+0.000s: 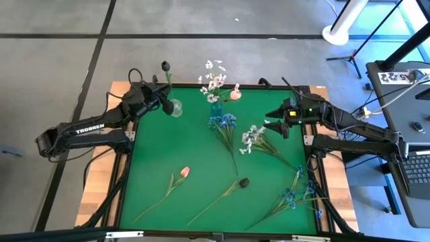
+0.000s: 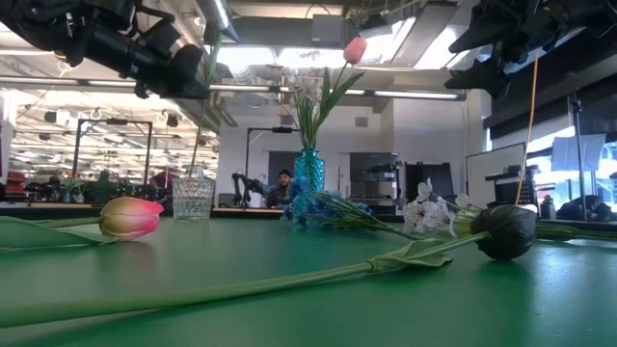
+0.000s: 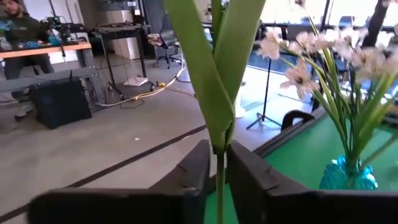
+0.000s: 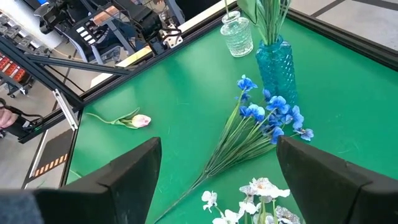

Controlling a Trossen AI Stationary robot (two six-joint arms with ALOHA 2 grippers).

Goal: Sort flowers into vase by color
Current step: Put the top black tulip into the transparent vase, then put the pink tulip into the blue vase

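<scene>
My left gripper [image 1: 164,101] is shut on the stem of a dark tulip, whose bud [image 1: 165,65] stands above a clear glass vase [image 1: 175,107] at the far left. In the low view the stem [image 2: 200,135] runs down into the glass [image 2: 193,198]. A blue vase [image 1: 216,107] holds white blossoms [image 1: 213,74] and a pink tulip [image 1: 235,94]. On the mat lie blue flowers [image 1: 225,123], white flowers [image 1: 253,138], a pink tulip [image 1: 185,172], a dark tulip [image 1: 243,182] and more blue flowers [image 1: 295,195]. My right gripper [image 1: 274,119] is open and empty, above the mat's far right. My left gripper pinches the dark tulip's thin stem [image 3: 220,180] between its two fingers [image 3: 200,171], just below where the leaves [image 3: 214,74] branch off. The fingers come level from the table's left and lie across the stem. The tulip stands upright, its lower end down in the clear glass vase.
The green mat [image 1: 161,148] has a raised black frame around it. The blue vase stands close to the right of the glass vase. A person [image 2: 282,183] sits in the room beyond the table. The mat's left middle part is bare.
</scene>
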